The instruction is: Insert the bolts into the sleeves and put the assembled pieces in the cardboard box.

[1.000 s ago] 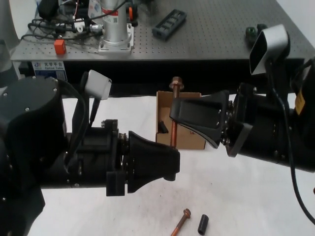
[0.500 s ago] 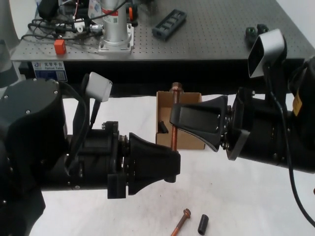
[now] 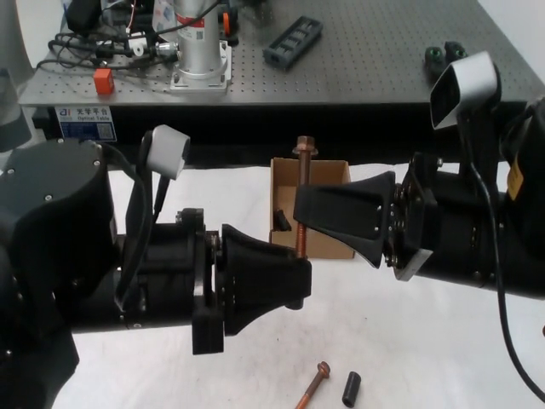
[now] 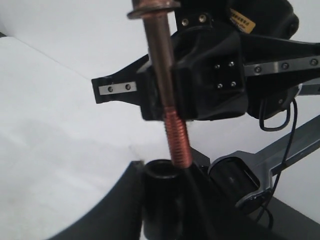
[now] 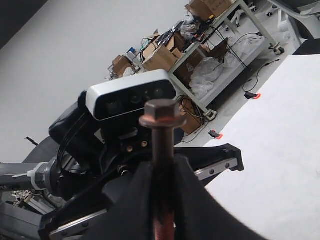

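High view has the left arm (image 3: 128, 273) and the right arm (image 3: 477, 239) meeting nose to nose above the middle of the white bench (image 3: 443, 341). The right jaws are closed on the copper-coloured bolt (image 3: 300, 243), which stands upright with its hexagonal head above them and its shank running down below them. In the right wrist view the bolt (image 5: 161, 117) rises head-up out of the two dark fingers (image 5: 132, 200) that pinch its shank. In the left wrist view the left jaws are closed on a black sleeve (image 4: 161, 195), held upright with its open mouth upward; the bolt (image 4: 165, 75) hangs to the right of the mouth's centre, and its threaded tip touches the rim of that mouth, though whether it has entered the bore cannot be told. Behind the bolt, at the far edge of the bench, sits the cardboard box (image 3: 328, 247), open at the top, with a dark piece (image 3: 281, 220) lying inside against one wall. Near the front edge of the bench lie a loose bolt (image 3: 313, 388) and, just beside it, a loose black sleeve (image 3: 351, 388), the two apart from each other.
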Motion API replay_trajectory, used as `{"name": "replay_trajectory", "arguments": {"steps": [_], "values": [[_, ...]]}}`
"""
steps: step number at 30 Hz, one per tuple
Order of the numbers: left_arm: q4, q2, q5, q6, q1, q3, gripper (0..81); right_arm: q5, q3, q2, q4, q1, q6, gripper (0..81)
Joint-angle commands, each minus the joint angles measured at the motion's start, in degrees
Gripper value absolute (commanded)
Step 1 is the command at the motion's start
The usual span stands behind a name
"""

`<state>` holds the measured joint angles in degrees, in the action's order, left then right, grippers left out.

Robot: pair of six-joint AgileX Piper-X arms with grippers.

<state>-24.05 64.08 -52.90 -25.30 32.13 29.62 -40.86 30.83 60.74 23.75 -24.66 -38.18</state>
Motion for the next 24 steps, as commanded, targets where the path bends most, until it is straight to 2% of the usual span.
{"name": "replay_trajectory", "arguments": {"steps": [1,5,24], "values": [[-1.8,-0.6,0.9,3.7,-0.1,0.6,0.6,-2.9,0.2,0.1,-0.2,-0.2,1.7,7.6],[-1.8,-0.6,-0.5,7.8,-0.1,0.6,0.6,-2.4,0.2,0.1,-0.2,-0.2,2.3,7.6],[-1.8,-0.6,-3.5,7.8,-0.1,0.6,0.6,-0.9,0.2,0.1,-0.2,-0.2,4.8,7.6]]}}
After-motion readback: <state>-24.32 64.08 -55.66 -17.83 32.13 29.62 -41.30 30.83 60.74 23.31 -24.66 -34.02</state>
